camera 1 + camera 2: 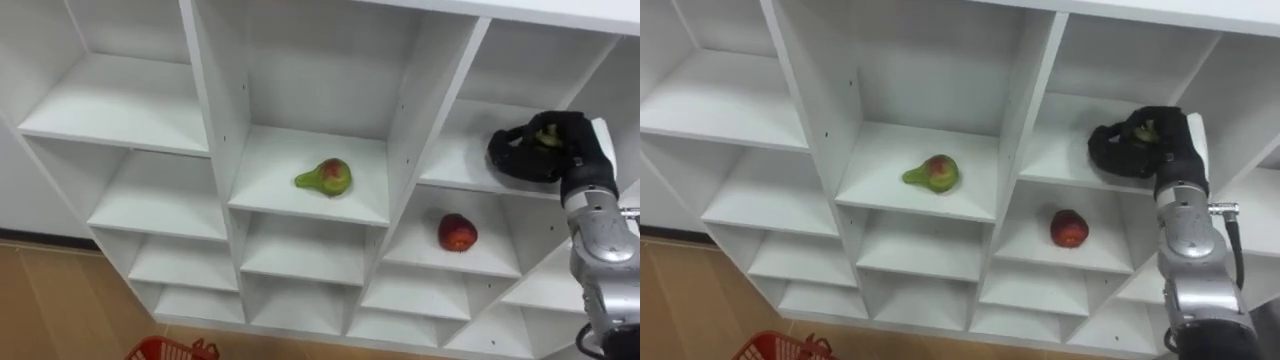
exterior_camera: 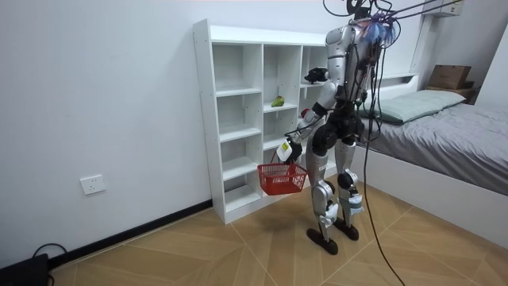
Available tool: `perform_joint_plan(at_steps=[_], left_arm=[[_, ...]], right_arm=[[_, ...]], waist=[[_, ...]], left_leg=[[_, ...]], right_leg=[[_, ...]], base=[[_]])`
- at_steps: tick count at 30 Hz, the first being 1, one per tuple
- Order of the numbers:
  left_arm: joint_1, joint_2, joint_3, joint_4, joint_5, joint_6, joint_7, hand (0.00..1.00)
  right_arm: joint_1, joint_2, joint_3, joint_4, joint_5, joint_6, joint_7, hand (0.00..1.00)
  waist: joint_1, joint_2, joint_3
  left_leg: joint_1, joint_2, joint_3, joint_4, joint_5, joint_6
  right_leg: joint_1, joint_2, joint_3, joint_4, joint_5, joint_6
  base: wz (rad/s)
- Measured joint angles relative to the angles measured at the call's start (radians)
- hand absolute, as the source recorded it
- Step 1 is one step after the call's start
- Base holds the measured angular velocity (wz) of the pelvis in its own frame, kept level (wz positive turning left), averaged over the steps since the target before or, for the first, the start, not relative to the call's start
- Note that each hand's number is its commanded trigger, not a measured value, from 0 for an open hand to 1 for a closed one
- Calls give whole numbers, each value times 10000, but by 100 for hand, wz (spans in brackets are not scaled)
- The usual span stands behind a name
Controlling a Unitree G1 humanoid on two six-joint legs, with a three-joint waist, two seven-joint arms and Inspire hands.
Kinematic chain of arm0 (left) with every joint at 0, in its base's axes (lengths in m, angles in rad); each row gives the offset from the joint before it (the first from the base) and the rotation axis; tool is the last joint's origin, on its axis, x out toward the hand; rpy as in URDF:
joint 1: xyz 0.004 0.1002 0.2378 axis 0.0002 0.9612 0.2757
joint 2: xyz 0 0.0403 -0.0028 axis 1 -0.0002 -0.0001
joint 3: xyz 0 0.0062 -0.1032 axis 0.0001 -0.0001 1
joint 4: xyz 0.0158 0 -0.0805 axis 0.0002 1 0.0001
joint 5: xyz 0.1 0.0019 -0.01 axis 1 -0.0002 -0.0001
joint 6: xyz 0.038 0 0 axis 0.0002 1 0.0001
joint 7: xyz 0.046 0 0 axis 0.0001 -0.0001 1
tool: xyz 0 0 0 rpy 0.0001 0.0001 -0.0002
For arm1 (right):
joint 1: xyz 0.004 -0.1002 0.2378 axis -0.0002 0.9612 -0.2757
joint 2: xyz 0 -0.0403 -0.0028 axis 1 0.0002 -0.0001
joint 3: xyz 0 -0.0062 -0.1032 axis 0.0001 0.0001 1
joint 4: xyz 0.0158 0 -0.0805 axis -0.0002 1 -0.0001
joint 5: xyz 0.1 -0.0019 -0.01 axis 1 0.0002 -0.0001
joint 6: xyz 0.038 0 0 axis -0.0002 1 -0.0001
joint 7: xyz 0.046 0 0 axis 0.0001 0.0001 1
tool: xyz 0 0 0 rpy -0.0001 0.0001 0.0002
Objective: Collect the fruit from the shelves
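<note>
**Fingers closed on a fruit, upper compartment**

The fingers of the right hand are curled tightly round a small yellow-green fruit. Only a sliver of it shows between them, so its kind cannot be told. Hand and fruit sit in the upper compartment of the third column from the left of the closet, low over that compartment's shelf. Whether the fruit touches the board cannot be told.

Two more fruits lie in the closet:
- A red apple lies in the compartment directly below the right hand, near the middle of its shelf and well apart from the hand.
- A pear (green with a red blush) lies on its side in the second column, one column to the left of the hand. It is on the shelf at roughly the same level, with its narrow end pointing left.

The room view shows the robot standing upright close to the front of the closet, right arm raised to shelf height. The left hand hangs low at its side, closed on the handle of a red basket. The basket hangs in front of the lower shelves, clear of the wooden floor. A bed stands behind the robot, on the room view's right.
</note>
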State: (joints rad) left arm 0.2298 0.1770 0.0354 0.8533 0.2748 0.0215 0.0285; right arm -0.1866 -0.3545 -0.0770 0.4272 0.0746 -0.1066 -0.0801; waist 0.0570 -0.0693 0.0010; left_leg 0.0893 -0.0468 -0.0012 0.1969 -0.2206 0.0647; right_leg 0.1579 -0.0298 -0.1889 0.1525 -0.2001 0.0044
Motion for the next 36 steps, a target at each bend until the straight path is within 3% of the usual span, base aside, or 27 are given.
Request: perform_joint_plan(at_steps=[5, 10, 14, 20, 24, 30, 36], left_arm=[[-42, -12, -18, 0, -11, -108, 93, 100], [-32, -11, -9, 64, -7, -292, 290, 100], [-62, -16, -40, 309, -90, -362, 497, 100], [-100, -36, -205, 321, -95, -361, 523, 100], [-269, -119, -290, 321, -98, -361, 533, 100], [-658, -142, -433, 307, -101, -361, 513, 100], [-1584, -134, -1495, 302, -485, -398, 672, 100]], right_arm=[[619, 30, 277, -1103, 831, 128, 218, 100], [1383, 173, 629, -2480, 966, 186, 1266, 100], [1428, 460, 1016, -2695, 1290, 220, 1834, 100], [2090, 559, 1371, -3749, 1850, 414, 2576, 100], [2400, 882, 1680, -3794, 1872, 432, 3061, 100], [2572, 1091, 2437, -3784, 1870, 448, 3625, 100], [2521, 1489, 3331, -3049, 1891, 441, 3835, 100]], waist=[[-36, 82, -17], [-154, 10, -36], [-200, -82, -89], [-217, 7, -25], [-211, 61, -18], [-188, 154, -2], [-214, 156, 5]], left_leg=[[-13, 10, 92, -19, 1, 0], [-85, 5, 145, -5, 5, 1], [-74, 21, 268, 1, 5, 0], [-107, 40, 275, -27, 4, 4], [-205, 45, 277, -10, 6, 6], [-507, 38, 326, 100, 24, 37], [-858, 31, 310, 264, 34, 52]], right_leg=[[-28, -5, -7, -11, 0, 1], [-96, -12, 53, -10, -1, 0], [-141, 3, 249, -8, 2, -4], [-210, 44, 433, 5, 64, -22], [-271, 46, 413, 17, 86, -29], [-573, 38, 448, 26, 145, -14], [-905, 7, 399, 79, 155, -6]], base=[[-1], [-3], [-11], [-4], [0], [-2], [1]])
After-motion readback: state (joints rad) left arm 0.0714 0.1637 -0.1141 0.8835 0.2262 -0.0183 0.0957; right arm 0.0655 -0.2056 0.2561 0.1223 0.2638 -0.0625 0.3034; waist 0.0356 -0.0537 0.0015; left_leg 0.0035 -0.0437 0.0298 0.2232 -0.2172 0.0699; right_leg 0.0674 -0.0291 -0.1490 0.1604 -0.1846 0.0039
